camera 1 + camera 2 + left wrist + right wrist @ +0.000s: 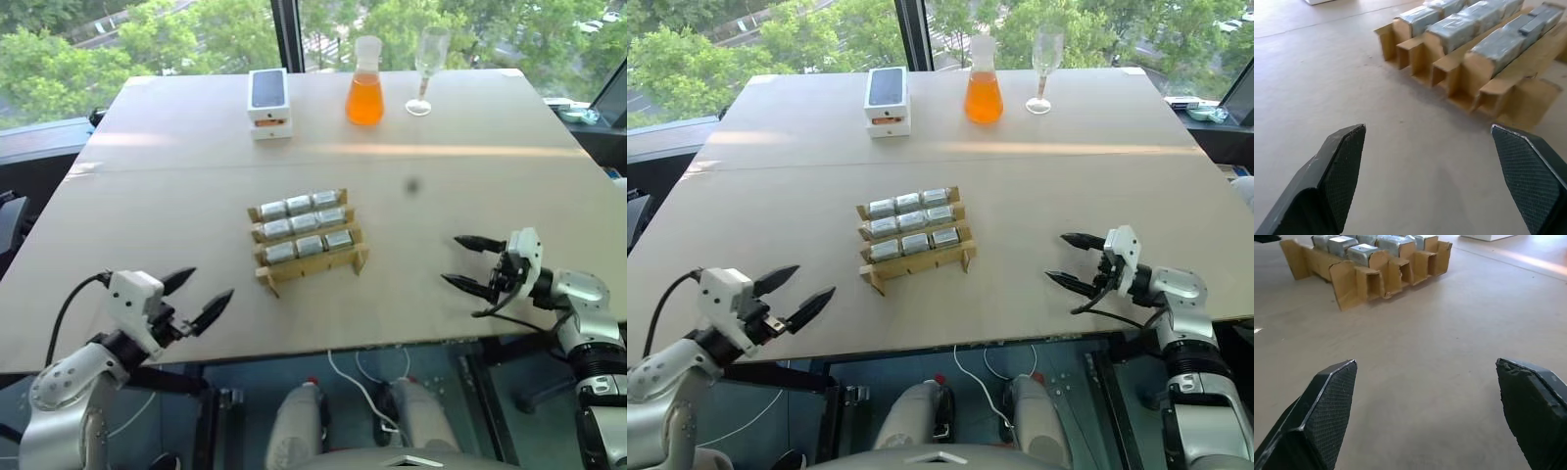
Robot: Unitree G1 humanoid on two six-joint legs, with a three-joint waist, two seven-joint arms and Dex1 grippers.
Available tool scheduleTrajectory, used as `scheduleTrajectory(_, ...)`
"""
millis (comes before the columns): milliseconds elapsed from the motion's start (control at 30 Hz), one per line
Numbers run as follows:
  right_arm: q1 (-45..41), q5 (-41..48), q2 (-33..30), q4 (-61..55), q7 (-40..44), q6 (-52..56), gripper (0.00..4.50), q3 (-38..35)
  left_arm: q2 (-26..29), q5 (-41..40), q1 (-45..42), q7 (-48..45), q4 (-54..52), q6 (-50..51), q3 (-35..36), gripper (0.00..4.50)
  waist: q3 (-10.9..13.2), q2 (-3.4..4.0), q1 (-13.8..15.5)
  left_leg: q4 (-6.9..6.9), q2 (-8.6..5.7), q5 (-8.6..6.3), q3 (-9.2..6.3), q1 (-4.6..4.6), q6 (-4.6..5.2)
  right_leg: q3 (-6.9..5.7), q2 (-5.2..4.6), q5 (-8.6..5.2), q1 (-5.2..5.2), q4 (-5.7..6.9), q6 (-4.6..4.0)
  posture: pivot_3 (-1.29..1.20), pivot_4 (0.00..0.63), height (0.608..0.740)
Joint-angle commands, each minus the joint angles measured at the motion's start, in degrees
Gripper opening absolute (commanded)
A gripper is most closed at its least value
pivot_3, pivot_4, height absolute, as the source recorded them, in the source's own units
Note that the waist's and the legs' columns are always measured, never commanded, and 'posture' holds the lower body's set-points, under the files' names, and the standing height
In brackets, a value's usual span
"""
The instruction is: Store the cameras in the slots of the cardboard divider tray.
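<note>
1. Left of the cardboard divider tray (308, 240) and nearer the table's front edge, the left gripper (196, 299) hangs with its two black fingers spread wide and nothing between them; it sits well apart from the tray, aimed roughly toward it.
2. The tray itself rests near the middle of the table (147, 196); the cameras (305, 222) sit in it as three rows of three silvery blocks, so all nine slots look filled; from where I stand the storing looks done, with no loose camera lying on the wood around the tray.
3. Whether each block is pushed fully down I cannot tell, though the left wrist view shows them lying level along their cardboard channels.
4. Behind the tray, toward the window, a white phone box (268, 101) stands to the left; further right an orange-filled flask (364, 88) and then an empty wine glass (425, 70); all are well apart from the tray and block nothing.
5. Right of the tray, the right gripper (468, 261) hovers over the table's front edge, fingers splayed and empty, pointing back toward the tray; the wood between them is bare.
</note>
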Motion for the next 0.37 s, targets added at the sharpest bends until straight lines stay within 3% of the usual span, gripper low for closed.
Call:
scheduleTrajectory(33,-2.0,0.5,-2.1,0.9,1.4,-1.1,4.5,-2.1,3.2,-2.5,-1.9,-3.5,6.7,-3.2,2.5,4.24,0.0,0.0,0.0,0.0,0.0,0.0,0.0,0.0,0.0,-0.01,0.0,0.0,0.0,-0.01,0.0,0.0,0.15,0.74)
scheduleTrajectory(367,-3.4,0.1,-3.0,-1.4,0.9,1.9,4.5,-1.4,9.9,-2.6,-13.0,-9.5,23.8,-7.6,0.1,4.24,0.0,0.0,-0.1,-0.04,0.01,0.0,0.0,-0.05,0.0,-0.08,-0.05,0.1,-0.02,-0.05,-0.16,0.0,0.15,0.74)
